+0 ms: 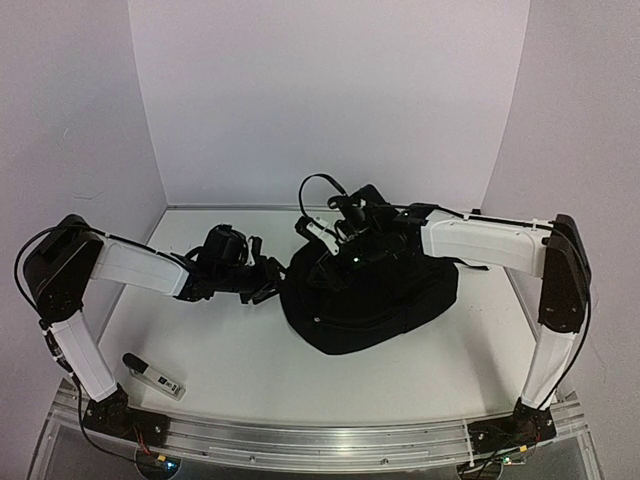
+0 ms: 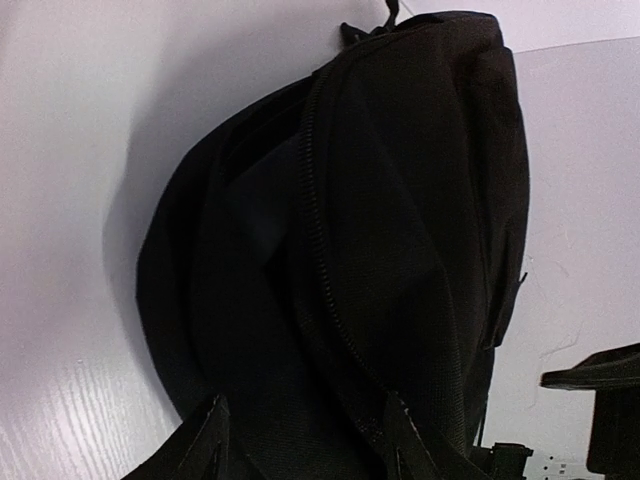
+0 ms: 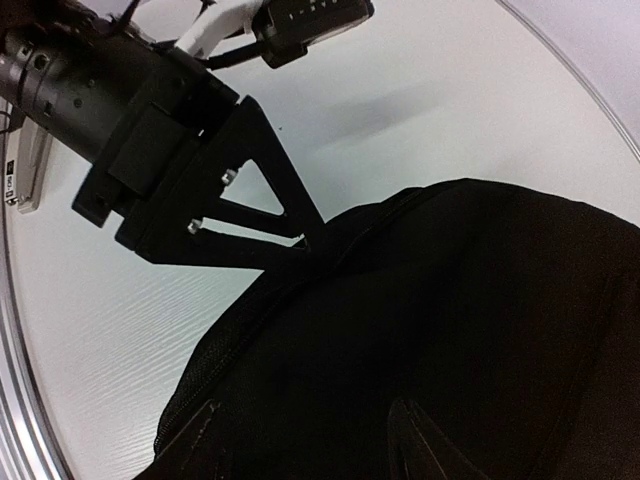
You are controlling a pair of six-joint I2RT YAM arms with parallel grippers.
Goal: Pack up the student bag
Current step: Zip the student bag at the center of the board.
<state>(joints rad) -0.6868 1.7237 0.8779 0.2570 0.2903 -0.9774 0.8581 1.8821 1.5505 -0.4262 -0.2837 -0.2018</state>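
The student bag, a large black fabric backpack, lies in the middle of the white table. My left gripper is at its left edge. In the left wrist view the bag and its zipper take up the middle of the frame, and the left gripper is open with its fingertips against the fabric. My right gripper hovers over the bag's back left top. In the right wrist view this gripper is open just above the bag, and the left gripper's fingers touch the bag's zipper edge.
A small black and white object lies near the front left corner of the table, close to the left arm's base. White walls enclose the table at the back and on both sides. A metal rail runs along the near edge.
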